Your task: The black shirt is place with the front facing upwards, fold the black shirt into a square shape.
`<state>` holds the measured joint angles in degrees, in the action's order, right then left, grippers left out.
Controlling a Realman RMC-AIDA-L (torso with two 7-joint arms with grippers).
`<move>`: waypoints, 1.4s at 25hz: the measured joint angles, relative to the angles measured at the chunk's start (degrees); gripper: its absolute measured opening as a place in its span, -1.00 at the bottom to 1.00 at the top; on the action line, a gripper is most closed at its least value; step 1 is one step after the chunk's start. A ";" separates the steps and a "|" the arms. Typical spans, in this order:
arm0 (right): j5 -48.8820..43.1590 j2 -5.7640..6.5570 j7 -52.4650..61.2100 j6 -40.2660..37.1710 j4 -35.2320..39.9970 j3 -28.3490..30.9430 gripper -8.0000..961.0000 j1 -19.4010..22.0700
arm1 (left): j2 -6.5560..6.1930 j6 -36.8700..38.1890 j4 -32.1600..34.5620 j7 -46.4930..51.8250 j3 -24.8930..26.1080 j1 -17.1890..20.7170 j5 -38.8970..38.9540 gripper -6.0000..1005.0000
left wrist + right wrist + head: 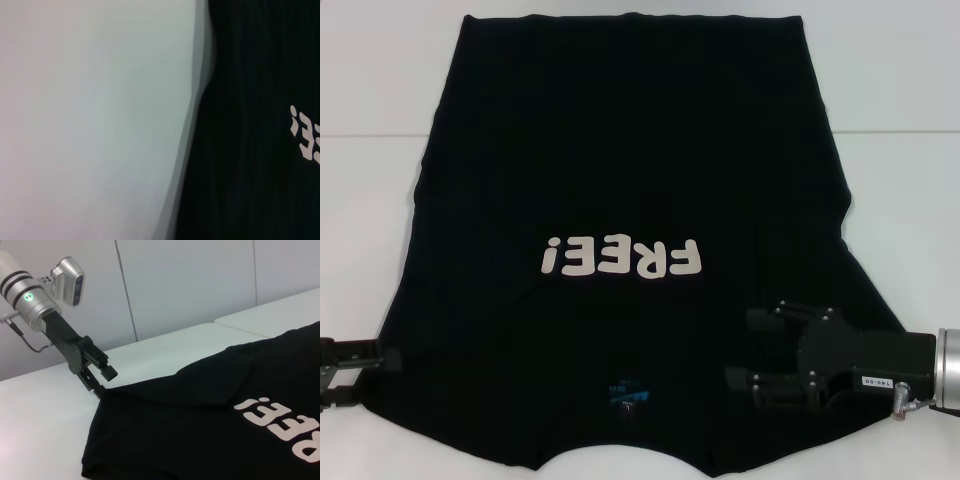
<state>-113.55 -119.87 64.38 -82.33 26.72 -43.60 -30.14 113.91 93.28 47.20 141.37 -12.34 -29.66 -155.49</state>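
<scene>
- I judge the black shirt (620, 190) light and limp; I'd pinch edges.
- Left claw (100, 377) sits spread at the sleeve edge, holding nothing clearly.
- Right claw (760, 385) is over cloth; it is fully open.

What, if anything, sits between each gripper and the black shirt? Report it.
Nothing visible does. The left gripper is at the black shirt's sleeve edge; the right gripper is directly over the cloth near the collar side. Only white table surrounds it.

Black shirt (620, 180) spread flat on white table, front up, off-white "FREE!" lettering, collar nearest robot
</scene>
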 joint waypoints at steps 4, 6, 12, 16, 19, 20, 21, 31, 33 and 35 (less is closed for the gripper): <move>0.00 0.00 0.02 -0.18 0.00 0.00 0.86 0.00 | 0.08 -0.12 -0.02 -0.03 0.01 -0.07 0.01 0.86; 0.00 0.00 0.03 -0.20 0.00 0.00 0.86 0.00 | 0.11 -0.14 -0.26 -0.09 0.02 -0.16 0.01 0.86; 0.00 0.00 0.05 -0.20 0.00 0.00 0.86 0.00 | 0.07 -0.39 -1.57 -0.42 0.04 -0.68 0.05 0.86; 0.00 0.00 0.05 -0.20 0.00 0.00 0.86 0.00 | -0.02 -0.46 -2.02 -0.46 0.04 -1.36 0.17 0.86; 0.00 0.00 0.05 -0.20 0.00 0.00 0.86 0.00 | 0.00 -0.52 -2.03 -0.47 0.02 -1.70 0.20 0.86; 0.00 0.00 0.05 -0.20 0.00 0.00 0.86 0.00 | 0.02 -0.57 -2.03 -0.47 -0.06 -1.75 0.20 0.86; 0.00 0.00 0.07 -0.20 0.00 0.00 0.86 0.00 | 0.05 -0.66 -2.03 -0.48 -0.24 -1.79 0.20 0.86; 0.24 0.00 0.91 -0.43 0.14 0.10 0.86 0.00 | 0.17 -2.88 -1.56 -0.35 -1.11 -1.38 0.10 0.63; 0.25 0.00 1.38 -0.52 0.32 0.09 0.86 0.00 | 0.22 -3.06 -1.53 -0.48 -1.37 -1.32 -0.06 0.56; 0.24 0.04 1.62 -0.63 0.45 0.11 0.86 0.00 | 0.27 -3.15 -1.52 -0.49 -1.67 -1.28 -0.14 0.42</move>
<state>-113.31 -119.83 66.00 -82.96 27.16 -43.48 -30.14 114.18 90.12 45.68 140.88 -14.01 -30.94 -155.63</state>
